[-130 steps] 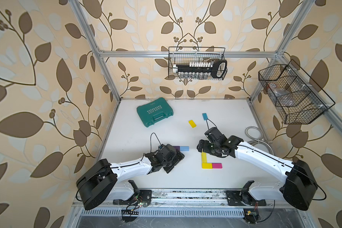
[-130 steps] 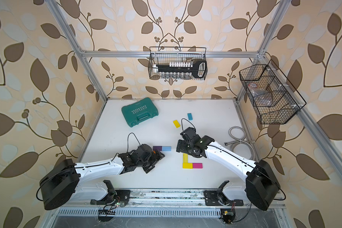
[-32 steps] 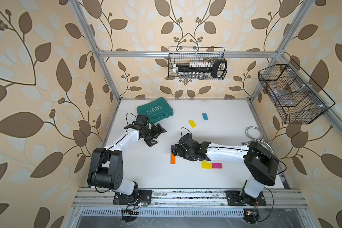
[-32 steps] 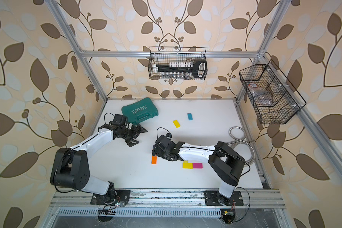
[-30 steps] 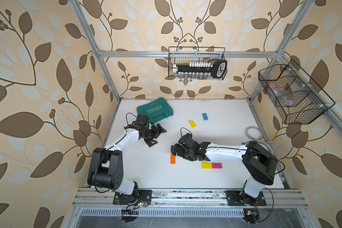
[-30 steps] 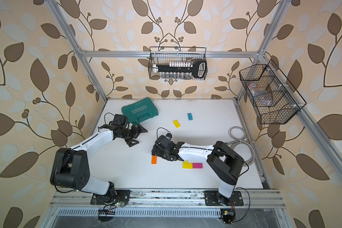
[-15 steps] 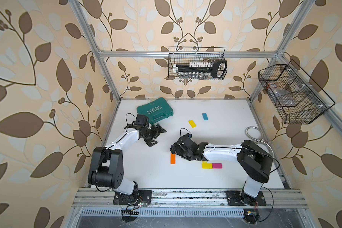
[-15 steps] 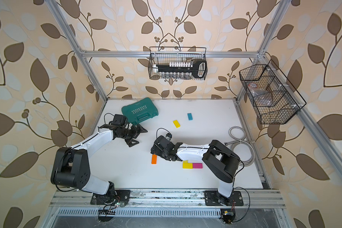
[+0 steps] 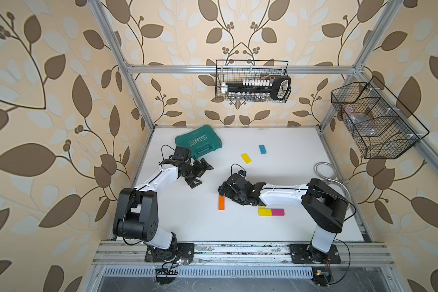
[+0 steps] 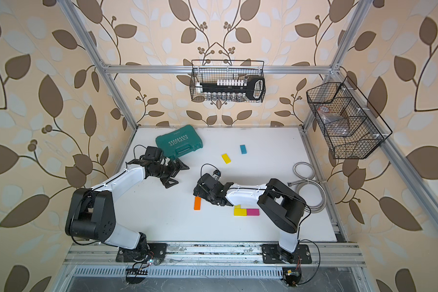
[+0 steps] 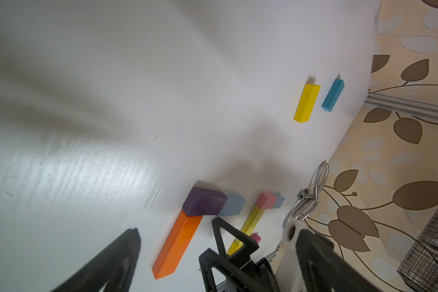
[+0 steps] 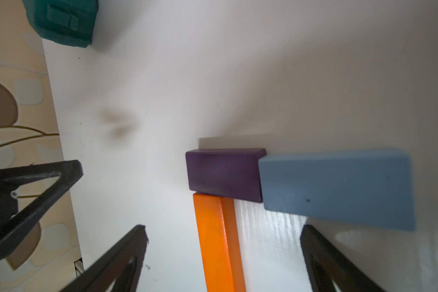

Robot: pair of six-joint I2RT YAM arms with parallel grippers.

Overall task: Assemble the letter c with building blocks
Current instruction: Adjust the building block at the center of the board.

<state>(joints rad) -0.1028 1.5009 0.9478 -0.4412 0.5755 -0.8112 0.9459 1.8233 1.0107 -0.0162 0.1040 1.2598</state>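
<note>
An orange block (image 9: 221, 202) (image 10: 197, 203) lies lengthwise, one end touching a purple block (image 12: 224, 174) that abuts a light blue block (image 12: 336, 187). My right gripper (image 9: 222, 193) (image 10: 198, 192) (image 12: 224, 227) hovers open astride the orange block (image 12: 218, 240), touching nothing, and hides the purple and light blue blocks in both top views. A yellow block (image 9: 264, 211) and a magenta block (image 9: 278, 211) sit joined near the front. A loose yellow block (image 9: 246, 158) and a teal block (image 9: 262, 149) lie farther back. My left gripper (image 9: 199, 172) (image 10: 176, 174) (image 11: 216, 233) is open and empty beside the green case.
The green case (image 9: 198, 141) (image 10: 178, 142) lies at the back left. A metal hose (image 9: 325, 172) coils along the right edge. Wire baskets (image 9: 253, 86) hang on the back and right walls. The right arm (image 9: 283, 197) lies low over the orange block.
Over the last second the right gripper crept slightly left over the orange block's end. Earlier, the left arm swung back to the case and the right arm came across from the right.
</note>
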